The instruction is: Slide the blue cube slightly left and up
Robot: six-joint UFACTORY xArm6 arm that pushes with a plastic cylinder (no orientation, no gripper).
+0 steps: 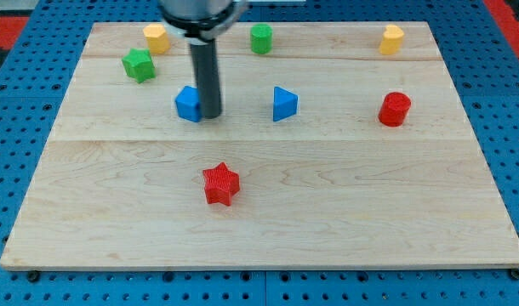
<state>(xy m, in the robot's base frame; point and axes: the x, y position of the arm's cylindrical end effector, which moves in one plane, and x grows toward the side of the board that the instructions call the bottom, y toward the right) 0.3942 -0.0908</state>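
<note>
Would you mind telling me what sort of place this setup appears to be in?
Probably a robotics lab bench: a wooden board lies on a blue perforated base, small coloured blocks such as the blue cube are scattered on it, and my tip is at that cube's right.

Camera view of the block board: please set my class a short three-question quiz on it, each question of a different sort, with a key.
1. True or false: my tip stands at the blue cube's right side in the view.
2. Which block lies nearest the view's bottom?
A. red star
B. green star
C. blue triangular block
3. Fill in: the wooden board holds ___ yellow blocks.

Key: 1 true; 2 A; 3 two.
</note>
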